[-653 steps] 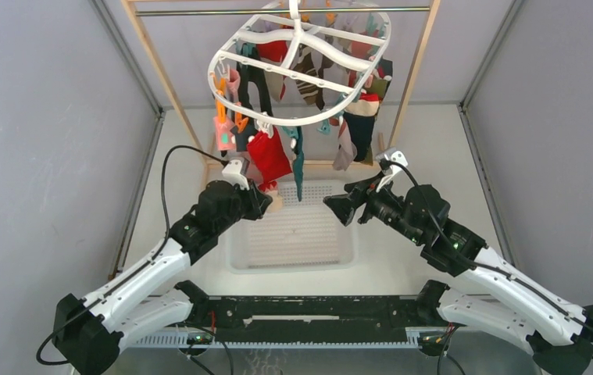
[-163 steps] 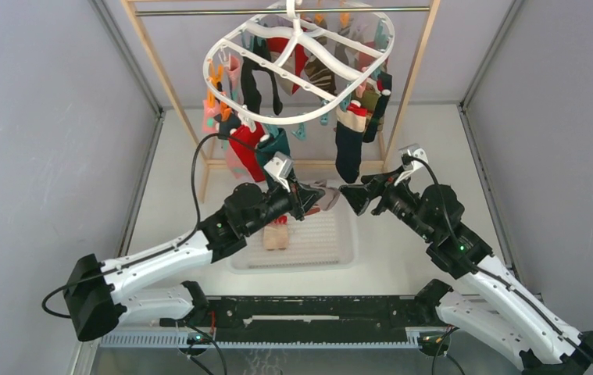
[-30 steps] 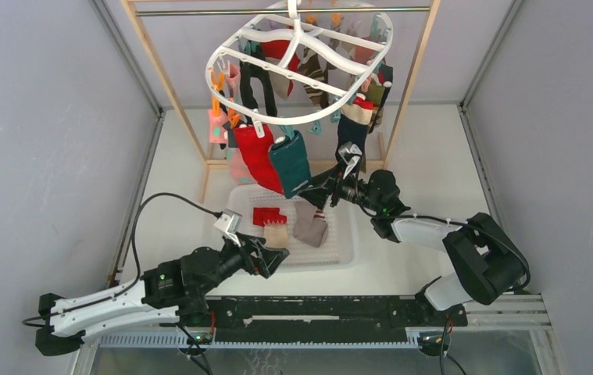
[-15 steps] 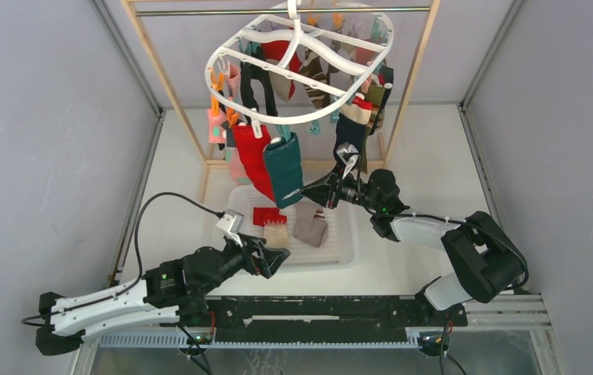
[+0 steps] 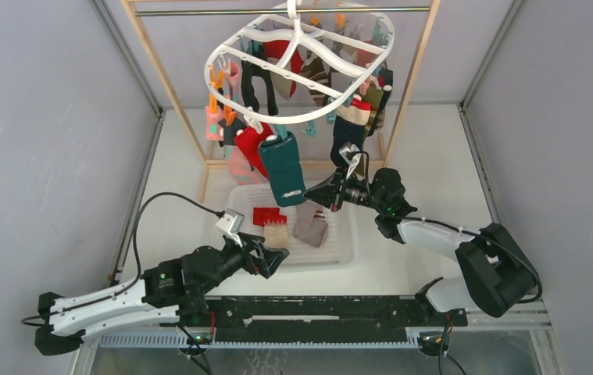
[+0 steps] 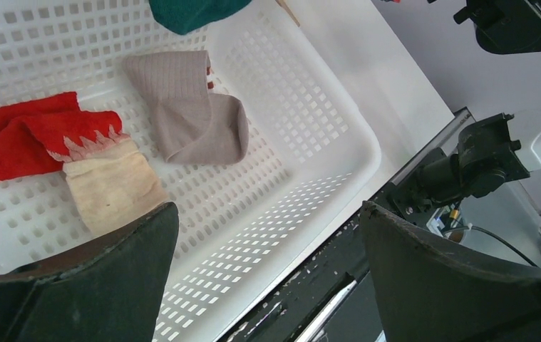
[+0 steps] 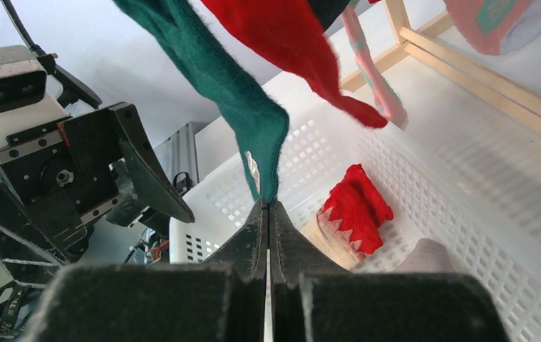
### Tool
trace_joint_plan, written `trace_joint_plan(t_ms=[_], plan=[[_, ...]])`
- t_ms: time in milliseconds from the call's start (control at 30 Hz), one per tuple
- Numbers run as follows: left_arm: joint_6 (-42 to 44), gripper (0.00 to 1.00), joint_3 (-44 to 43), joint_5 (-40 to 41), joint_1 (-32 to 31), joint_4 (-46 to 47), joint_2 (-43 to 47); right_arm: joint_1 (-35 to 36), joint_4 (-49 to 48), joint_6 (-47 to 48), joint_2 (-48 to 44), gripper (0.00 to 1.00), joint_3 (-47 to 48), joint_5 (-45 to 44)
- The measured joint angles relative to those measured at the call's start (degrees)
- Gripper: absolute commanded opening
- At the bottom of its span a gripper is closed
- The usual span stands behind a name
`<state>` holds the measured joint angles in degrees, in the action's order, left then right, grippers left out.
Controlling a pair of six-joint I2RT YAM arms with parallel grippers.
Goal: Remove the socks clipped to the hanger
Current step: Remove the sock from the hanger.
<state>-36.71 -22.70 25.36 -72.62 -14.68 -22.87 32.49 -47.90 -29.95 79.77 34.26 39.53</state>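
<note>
No writing, number, brand or sign can be read in any view. The dark teal fabric sock [image 7: 244,107] carries a small pale mark near its lower end, too blurred to tell whether it is lettering. The salmon pink sock [image 7: 467,25] bears a teal patch, and nothing can be read on it either.

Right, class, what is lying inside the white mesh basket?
A red-and-cream sock and a taupe sock; the left pincer covers part of the basket floor.
</note>
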Motion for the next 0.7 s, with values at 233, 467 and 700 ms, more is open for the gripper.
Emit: trace_joint_plan(t_ms=[233, 467, 700], plan=[[5.3, 1.00, -6.9, 2.1, 0.0, -2.7, -0.2, 0.3, 6.8, 1.4, -4.5, 0.00, 0.0, -1.1], [12.1, 1.00, -16.3, 3.4, 0.0, -1.9, -2.0, 0.1, 13.4, 2.8, -8.7, 0.00, 0.0, -3.2], [17.3, 1.00, -22.5, 3.0, 0.5, 0.3, -7.1, 0.0, 18.3, 3.6, -13.5, 0.00, 0.0, -3.5]])
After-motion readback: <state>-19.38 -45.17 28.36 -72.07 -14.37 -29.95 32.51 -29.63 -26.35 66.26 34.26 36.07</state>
